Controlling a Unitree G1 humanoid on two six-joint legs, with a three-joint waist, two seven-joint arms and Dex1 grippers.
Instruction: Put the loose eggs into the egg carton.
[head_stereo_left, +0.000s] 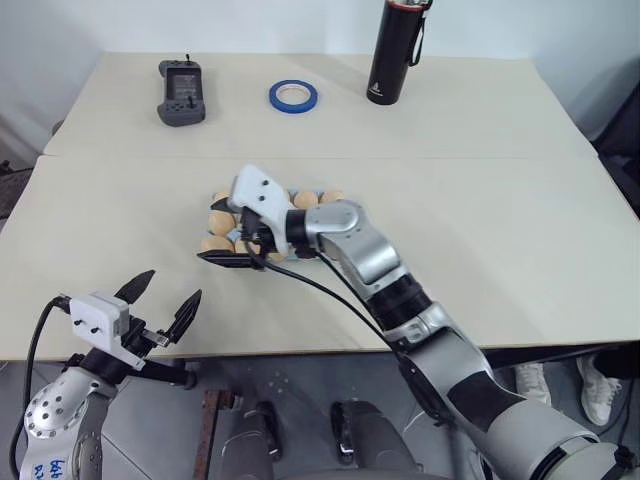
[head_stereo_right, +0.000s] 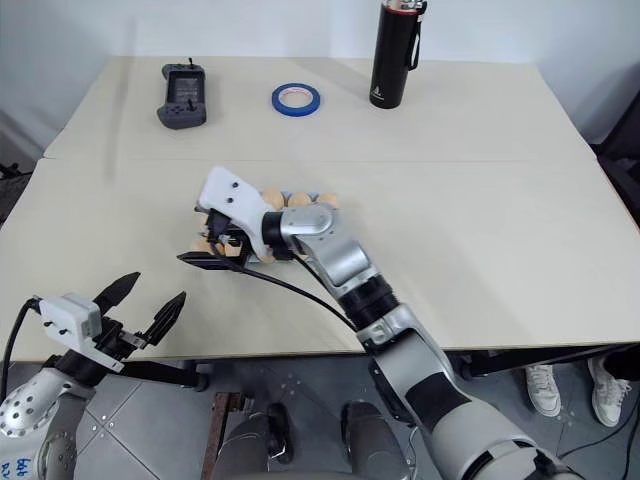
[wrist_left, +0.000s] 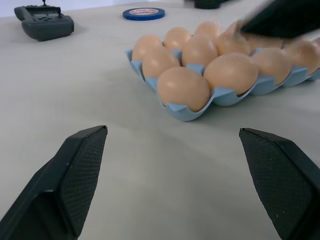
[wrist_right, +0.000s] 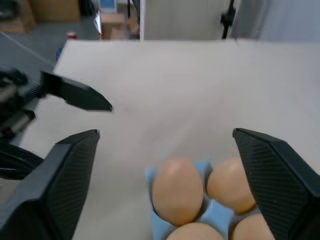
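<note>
Under both end effectors lies the pale beige counter (head_stereo_left: 480, 200), the largest item. Directly below the right end effector (head_stereo_left: 238, 255), with its far end low between the fingers in the right wrist view, sits the light blue moulded egg carton (wrist_left: 186, 111); smooth tan oval eggs (wrist_left: 183, 88) fill every cup that can be seen. Right end effector: two black fingers spread wide, nothing held, hovering over the carton's left end. Left end effector (head_stereo_left: 160, 300): fingers also wide apart, empty, at the counter's near edge, well short of the carton and pointing toward it. Far beyond both: tall black cylindrical bottle (head_stereo_left: 397, 52), dark grey handheld controller (head_stereo_left: 181, 93), blue tape ring (head_stereo_left: 292, 96).
</note>
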